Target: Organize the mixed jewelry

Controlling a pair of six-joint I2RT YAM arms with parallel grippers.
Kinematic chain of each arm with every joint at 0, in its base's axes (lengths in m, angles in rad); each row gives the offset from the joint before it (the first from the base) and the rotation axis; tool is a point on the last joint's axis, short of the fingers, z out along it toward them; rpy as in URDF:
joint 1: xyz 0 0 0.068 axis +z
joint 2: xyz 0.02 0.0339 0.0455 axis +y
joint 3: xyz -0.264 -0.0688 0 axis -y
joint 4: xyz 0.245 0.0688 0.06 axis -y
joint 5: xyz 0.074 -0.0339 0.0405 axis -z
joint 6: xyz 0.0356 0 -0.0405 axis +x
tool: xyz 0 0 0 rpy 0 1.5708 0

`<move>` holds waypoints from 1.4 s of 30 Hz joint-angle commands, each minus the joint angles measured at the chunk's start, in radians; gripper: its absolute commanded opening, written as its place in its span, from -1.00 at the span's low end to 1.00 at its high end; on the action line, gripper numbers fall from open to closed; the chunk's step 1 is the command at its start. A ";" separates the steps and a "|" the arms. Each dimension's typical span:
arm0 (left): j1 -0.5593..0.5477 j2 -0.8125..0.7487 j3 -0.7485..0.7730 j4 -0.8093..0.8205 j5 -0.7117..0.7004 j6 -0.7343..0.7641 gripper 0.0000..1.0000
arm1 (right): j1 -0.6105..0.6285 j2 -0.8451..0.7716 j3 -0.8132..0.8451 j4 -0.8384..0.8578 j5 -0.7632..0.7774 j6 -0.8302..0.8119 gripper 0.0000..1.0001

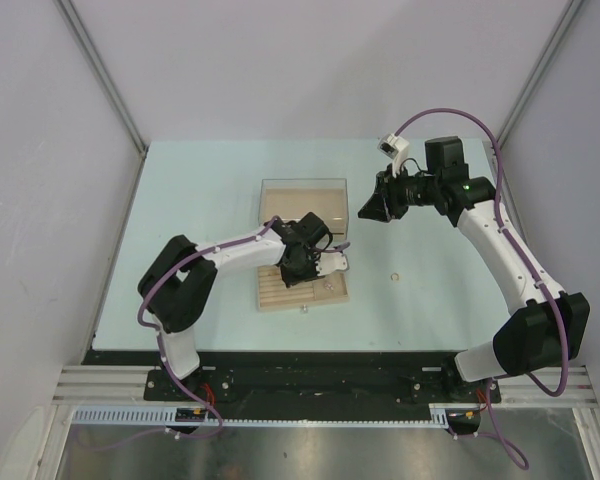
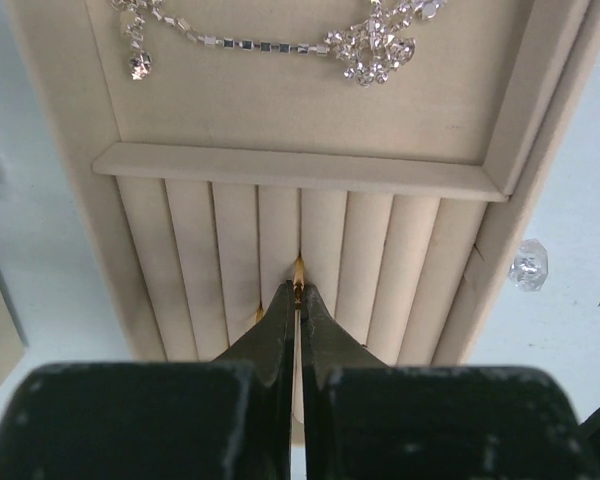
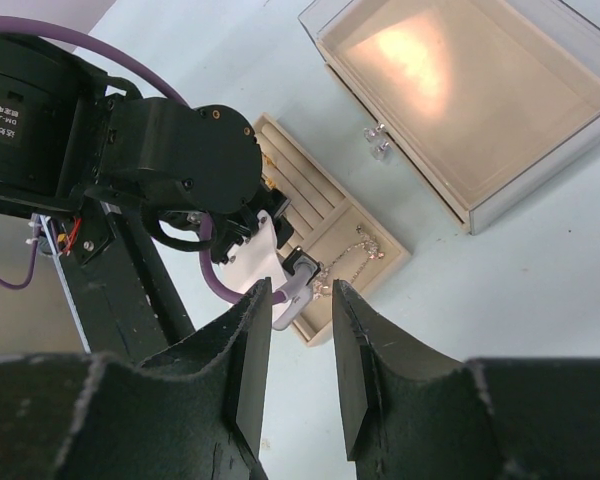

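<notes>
Between the shut jaws of our left gripper (image 2: 298, 290) we pinched a gold ring (image 2: 299, 268) edge-on over a groove of the slotted tray (image 2: 420, 290). Just beyond the tips, the silvery chain (image 2: 270, 45) already lay in the flat compartment. To the gripper's right a loose ring (image 1: 392, 272) lay on the table (image 1: 200, 200), so we judged the sorting partly done. Our right gripper (image 3: 300, 295) hung part-open and empty.
</notes>
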 commanded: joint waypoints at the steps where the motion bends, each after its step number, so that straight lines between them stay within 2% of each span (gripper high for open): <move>1: -0.005 0.040 0.023 0.020 -0.020 0.041 -0.99 | -0.005 -0.029 0.000 -0.005 -0.009 -0.017 -0.29; 13: -0.009 0.052 0.022 0.027 -0.032 0.030 -0.95 | -0.003 -0.039 -0.015 -0.012 -0.006 -0.021 -0.29; 22: -0.011 0.048 0.011 0.038 -0.038 0.026 -0.74 | -0.003 -0.049 -0.027 -0.009 0.001 -0.025 -0.29; 30: -0.012 0.028 0.026 0.029 -0.047 0.023 -0.70 | -0.003 -0.052 -0.029 -0.023 0.027 -0.042 -0.29; 42: -0.011 -0.032 0.068 0.011 -0.050 0.032 -0.47 | -0.028 -0.060 -0.033 -0.014 0.115 -0.047 -0.29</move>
